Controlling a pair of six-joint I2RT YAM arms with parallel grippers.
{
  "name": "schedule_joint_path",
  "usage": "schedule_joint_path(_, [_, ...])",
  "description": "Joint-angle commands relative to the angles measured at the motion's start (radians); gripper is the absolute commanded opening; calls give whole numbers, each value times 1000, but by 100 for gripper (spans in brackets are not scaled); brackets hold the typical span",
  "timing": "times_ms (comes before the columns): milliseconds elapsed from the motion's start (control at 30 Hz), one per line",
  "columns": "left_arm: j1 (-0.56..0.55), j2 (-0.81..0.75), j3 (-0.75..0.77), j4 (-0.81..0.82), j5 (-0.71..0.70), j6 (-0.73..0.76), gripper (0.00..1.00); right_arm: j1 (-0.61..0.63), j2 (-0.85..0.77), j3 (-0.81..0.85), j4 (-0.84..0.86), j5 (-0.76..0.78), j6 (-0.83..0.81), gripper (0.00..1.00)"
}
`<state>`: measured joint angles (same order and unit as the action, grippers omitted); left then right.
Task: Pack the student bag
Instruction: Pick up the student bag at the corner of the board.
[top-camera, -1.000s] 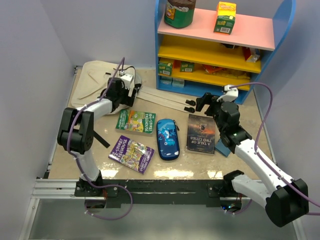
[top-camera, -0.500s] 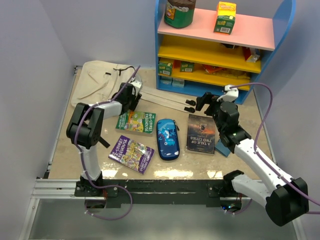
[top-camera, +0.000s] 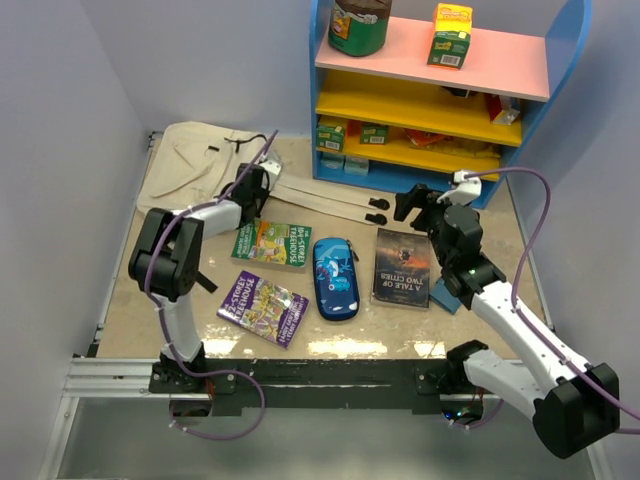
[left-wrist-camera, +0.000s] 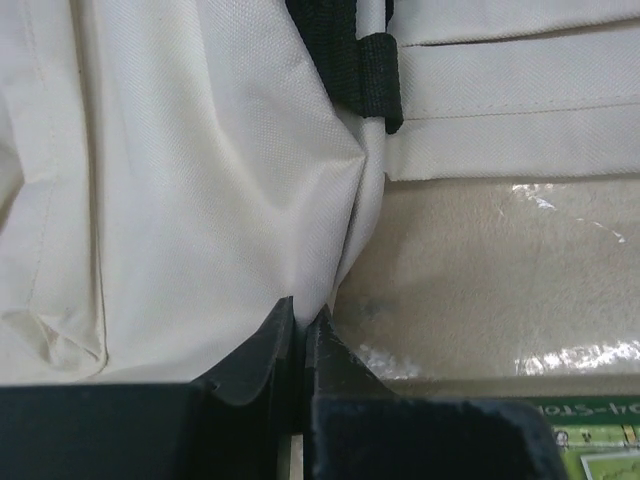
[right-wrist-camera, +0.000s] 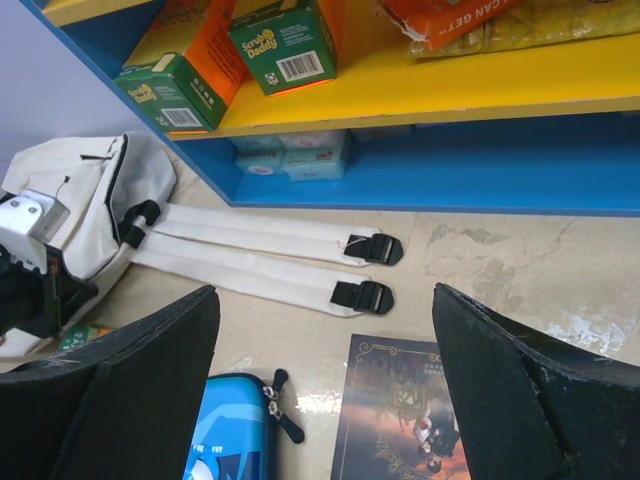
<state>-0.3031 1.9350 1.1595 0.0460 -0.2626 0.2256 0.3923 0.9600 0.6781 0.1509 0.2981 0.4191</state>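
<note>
Left fingers (left-wrist-camera: 262, 352) pinch a corner fold of the student bag (left-wrist-camera: 180, 180), right fingers (right-wrist-camera: 130, 380) stand apart and empty; canvas judged soft, light, limp, best held at seams.

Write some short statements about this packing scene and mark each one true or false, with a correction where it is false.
1. The left gripper is shut on a fold of the student bag. True.
2. The right gripper grips the dark book. False: it is open and holds nothing.
3. The blue pencil case lies between the green book and the dark book. True.
4. The bag's straps are tucked inside it. False: they lie flat on the table, with the buckles toward the shelf.
5. The purple book is inside the bag. False: it lies on the table.
</note>
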Motion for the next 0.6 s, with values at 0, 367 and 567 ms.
schedule_joint_path(0, [39, -146, 83, -44, 26, -28, 0, 5, -44, 11, 26, 6, -5, 89])
schedule_joint_path(367, [41, -465, 210, -300, 221, -77, 0, 3, -61, 72, -51, 15, 12, 83])
schedule_joint_path(567, [18, -651, 151, -486, 227, -89, 0, 5, -63, 124, -114, 7, 26, 82])
